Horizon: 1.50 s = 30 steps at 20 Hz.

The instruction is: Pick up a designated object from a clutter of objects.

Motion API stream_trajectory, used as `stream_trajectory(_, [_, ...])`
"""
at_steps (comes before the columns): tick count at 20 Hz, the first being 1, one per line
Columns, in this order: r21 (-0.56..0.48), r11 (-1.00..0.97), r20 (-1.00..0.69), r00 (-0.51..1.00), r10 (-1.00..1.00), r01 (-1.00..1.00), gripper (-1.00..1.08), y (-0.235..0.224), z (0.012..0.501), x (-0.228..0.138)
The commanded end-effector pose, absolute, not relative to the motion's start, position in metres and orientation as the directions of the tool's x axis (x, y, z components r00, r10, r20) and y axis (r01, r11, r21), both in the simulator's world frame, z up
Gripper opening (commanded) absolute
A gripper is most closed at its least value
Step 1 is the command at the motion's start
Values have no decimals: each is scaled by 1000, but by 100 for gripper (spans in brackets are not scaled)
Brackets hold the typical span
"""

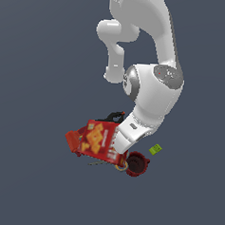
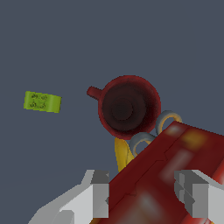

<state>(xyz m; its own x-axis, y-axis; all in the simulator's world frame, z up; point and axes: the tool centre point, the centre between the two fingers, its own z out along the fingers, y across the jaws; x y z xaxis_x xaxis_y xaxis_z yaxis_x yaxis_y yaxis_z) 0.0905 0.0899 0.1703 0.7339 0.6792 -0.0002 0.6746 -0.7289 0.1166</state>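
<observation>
The dark red mug (image 1: 136,163) stands upright on the floor at the exterior view's lower middle, beside the red Cheez-It cracker box (image 1: 99,139). In the wrist view the mug (image 2: 128,106) shows its dark inside and a small side handle. My gripper (image 2: 146,197) is open and empty, hovering above the box's edge (image 2: 170,175), short of the mug. The scissors' yellow-orange handles (image 2: 144,138) lie between mug and box. In the exterior view the gripper is hidden behind the arm's hand (image 1: 127,134).
A tiny green block (image 1: 155,149) lies right of the mug; it also shows in the wrist view (image 2: 42,102). A small red-orange item (image 1: 73,141) sits at the box's left side. A black item (image 1: 113,117) lies behind the box.
</observation>
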Motion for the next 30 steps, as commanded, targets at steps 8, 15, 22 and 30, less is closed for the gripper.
stream_trajectory(8, [130,-539,-8,545,839,832,28,125,116,102])
stream_trajectory(15, [132,-494,-9,499,866,859,28,133,104,103])
stream_trajectory(22, [131,-497,-9,502,865,858,28,132,91,104])
stream_trajectory(30, [132,-493,-9,499,867,860,-100,131,74,106])
